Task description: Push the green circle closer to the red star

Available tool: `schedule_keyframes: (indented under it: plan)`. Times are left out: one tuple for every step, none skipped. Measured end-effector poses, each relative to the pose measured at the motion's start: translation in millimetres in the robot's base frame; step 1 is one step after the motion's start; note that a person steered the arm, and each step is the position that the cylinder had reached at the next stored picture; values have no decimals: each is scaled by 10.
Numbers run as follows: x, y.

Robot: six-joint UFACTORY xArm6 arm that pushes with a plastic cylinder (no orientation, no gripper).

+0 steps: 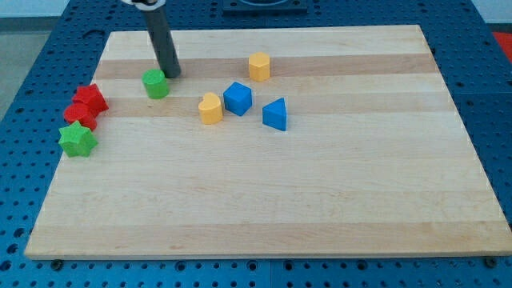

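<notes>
The green circle (156,83) lies on the wooden board (264,200) at the view's upper left. My tip (171,74) stands just to its upper right, touching or nearly touching it. The red star (92,98) lies near the board's left edge, to the left of the green circle and a little lower. A gap of bare board lies between them.
A second red block (81,116) and a green star (78,140) sit just below the red star. A yellow block (210,108), a blue cube (238,98), a blue triangle (275,114) and a yellow hexagon (258,66) lie right of the tip.
</notes>
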State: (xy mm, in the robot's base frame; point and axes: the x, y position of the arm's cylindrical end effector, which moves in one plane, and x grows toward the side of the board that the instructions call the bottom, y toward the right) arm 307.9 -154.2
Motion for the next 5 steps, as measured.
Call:
schedule_keyframes:
  plan:
    - [194,168]
    - [431,110]
    - [416,-175]
    - [304,-384]
    - [291,-417]
